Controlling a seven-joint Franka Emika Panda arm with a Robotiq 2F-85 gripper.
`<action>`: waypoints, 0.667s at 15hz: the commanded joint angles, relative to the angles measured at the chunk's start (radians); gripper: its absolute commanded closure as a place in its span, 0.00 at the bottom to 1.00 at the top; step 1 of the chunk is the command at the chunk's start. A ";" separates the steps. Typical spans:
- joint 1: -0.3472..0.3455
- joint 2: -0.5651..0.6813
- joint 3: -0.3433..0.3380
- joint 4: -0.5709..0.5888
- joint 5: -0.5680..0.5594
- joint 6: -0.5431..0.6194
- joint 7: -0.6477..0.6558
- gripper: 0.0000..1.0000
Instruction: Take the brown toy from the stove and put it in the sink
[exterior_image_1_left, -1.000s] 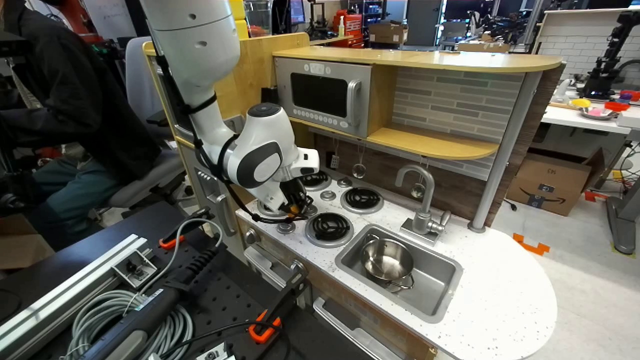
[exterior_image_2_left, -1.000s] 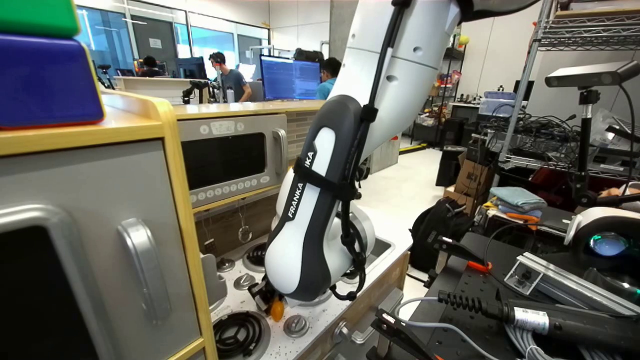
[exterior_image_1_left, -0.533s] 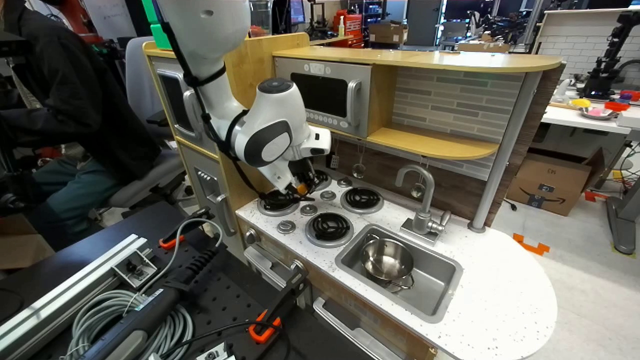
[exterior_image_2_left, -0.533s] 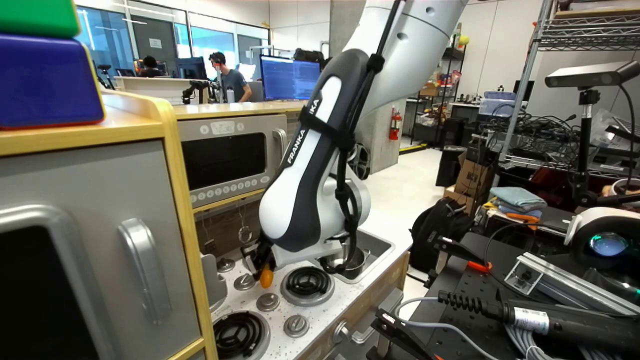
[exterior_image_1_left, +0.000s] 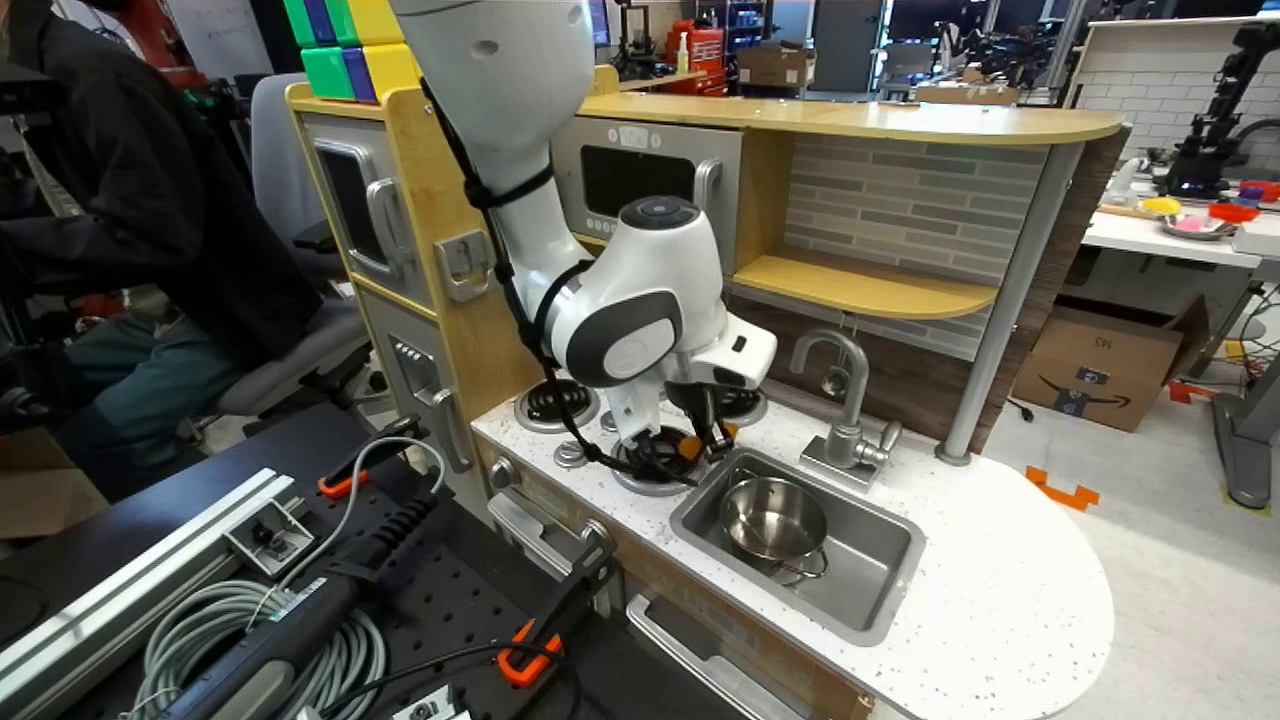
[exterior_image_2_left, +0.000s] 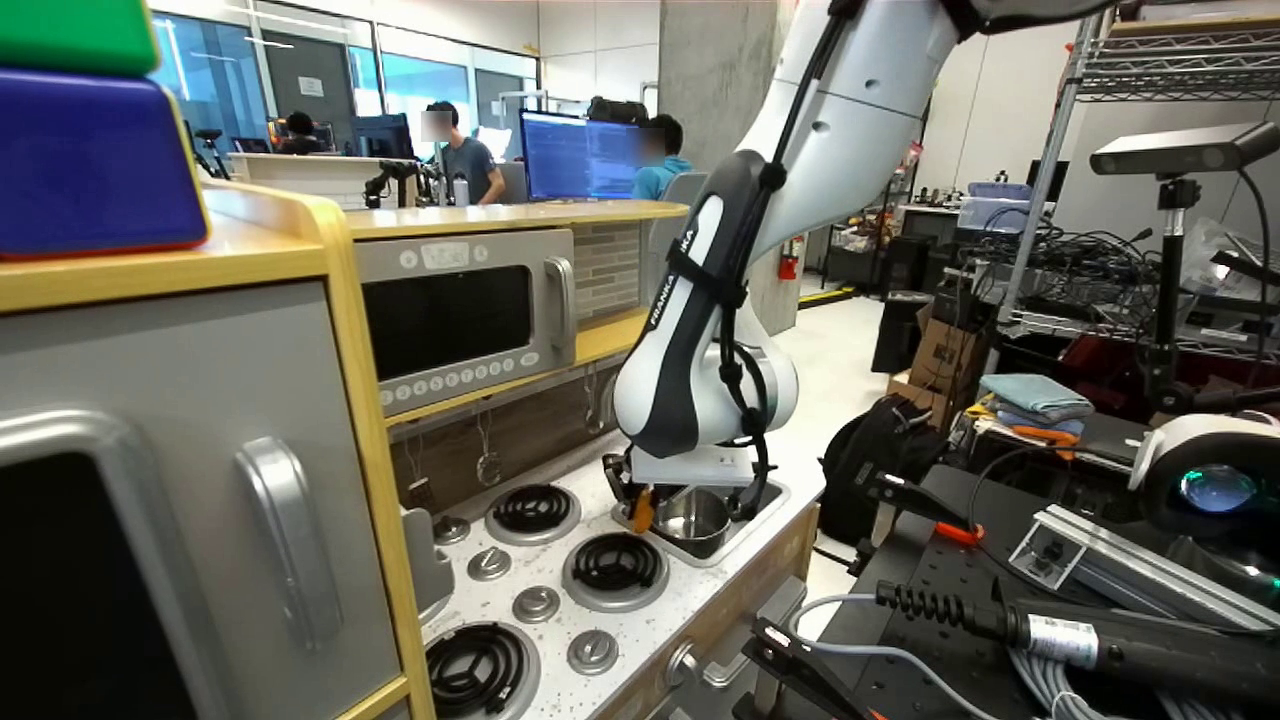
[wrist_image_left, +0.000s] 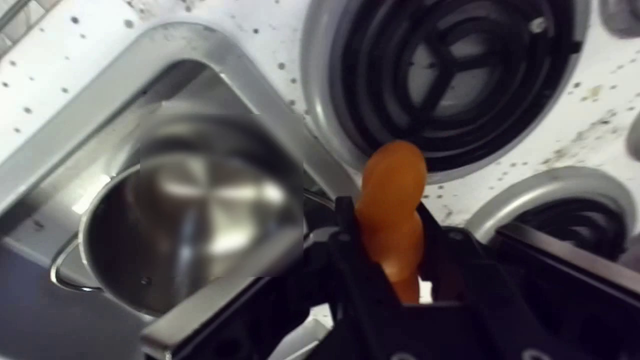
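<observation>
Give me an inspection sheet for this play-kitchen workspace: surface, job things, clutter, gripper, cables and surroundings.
Surface: speckled white counter; brownish marks on the stove.
Job things: orange-brown toy held, not yet in the sink.
Clutter: steel pot in the sink; metal rail on the black table.
Gripper: shut on the toy.
Cables: black cable strapped along the arm; grey cable coil on the black table.
Surroundings: seated person; cardboard box on the floor.
</observation>
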 joint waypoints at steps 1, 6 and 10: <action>-0.020 0.077 -0.017 0.105 0.079 -0.063 0.094 0.93; -0.024 0.163 -0.043 0.227 0.187 -0.092 0.244 0.93; -0.025 0.198 -0.077 0.253 0.267 -0.087 0.373 0.93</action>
